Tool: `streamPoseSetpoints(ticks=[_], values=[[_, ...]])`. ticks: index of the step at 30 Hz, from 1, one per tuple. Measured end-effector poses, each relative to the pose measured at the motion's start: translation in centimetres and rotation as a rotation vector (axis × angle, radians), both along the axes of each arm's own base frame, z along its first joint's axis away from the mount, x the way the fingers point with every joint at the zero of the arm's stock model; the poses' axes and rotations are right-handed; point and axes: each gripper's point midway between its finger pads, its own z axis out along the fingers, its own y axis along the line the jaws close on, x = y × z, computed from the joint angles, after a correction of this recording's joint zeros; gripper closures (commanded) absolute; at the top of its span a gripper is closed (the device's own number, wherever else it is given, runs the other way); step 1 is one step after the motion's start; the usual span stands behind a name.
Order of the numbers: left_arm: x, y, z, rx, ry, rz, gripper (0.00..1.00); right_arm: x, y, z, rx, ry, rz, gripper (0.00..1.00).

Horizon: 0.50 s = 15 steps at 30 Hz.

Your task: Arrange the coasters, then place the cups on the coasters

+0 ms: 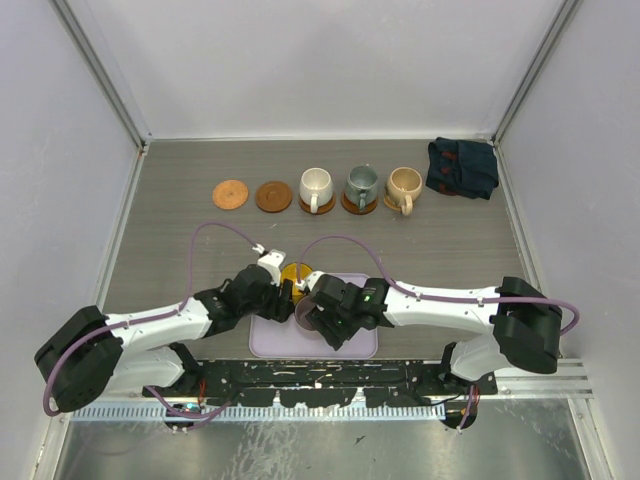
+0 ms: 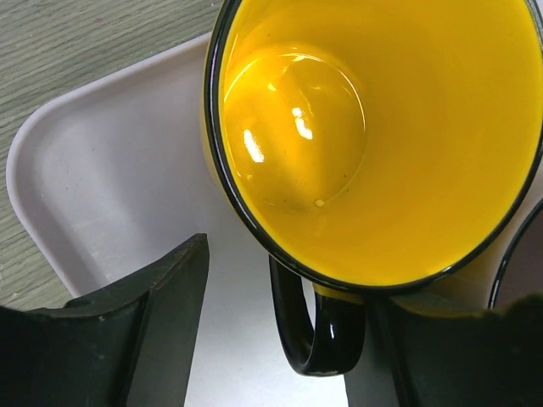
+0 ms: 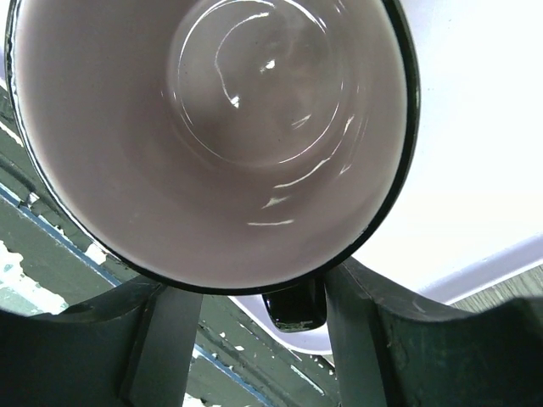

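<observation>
Two bare brown coasters (image 1: 230, 194) (image 1: 273, 196) lie at the back left. To their right, a white cup (image 1: 316, 189), a grey-green cup (image 1: 361, 188) and a beige cup (image 1: 404, 188) each stand on a coaster. The yellow cup (image 2: 373, 127) sits on the lavender tray (image 2: 93, 170). Its black handle (image 2: 318, 331) lies between the jaws of my left gripper (image 2: 288, 280), with a gap to the left finger (image 2: 153, 322). My right gripper (image 3: 254, 284) straddles the black handle (image 3: 295, 307) of the purplish cup (image 3: 212, 127); the left finger (image 3: 165, 339) stands clear of it.
A dark blue folded cloth (image 1: 461, 167) lies at the back right corner. The tray (image 1: 365, 345) sits at the near edge between both arms. Walls with metal posts close off the table's left, right and far sides.
</observation>
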Motion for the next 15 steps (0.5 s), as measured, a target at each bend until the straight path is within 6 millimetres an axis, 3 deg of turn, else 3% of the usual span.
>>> streamPoseSetpoints(ticks=[8,15], values=[[0.1,-0.1,0.5,0.01,0.008,0.001,0.41,0.2,-0.1,0.0,-0.004,-0.012,-0.002,0.42],[0.5,-0.6,2.1,0.024,0.017,-0.004,0.46,0.4,-0.1,0.0,-0.006,-0.023,-0.004,0.43]])
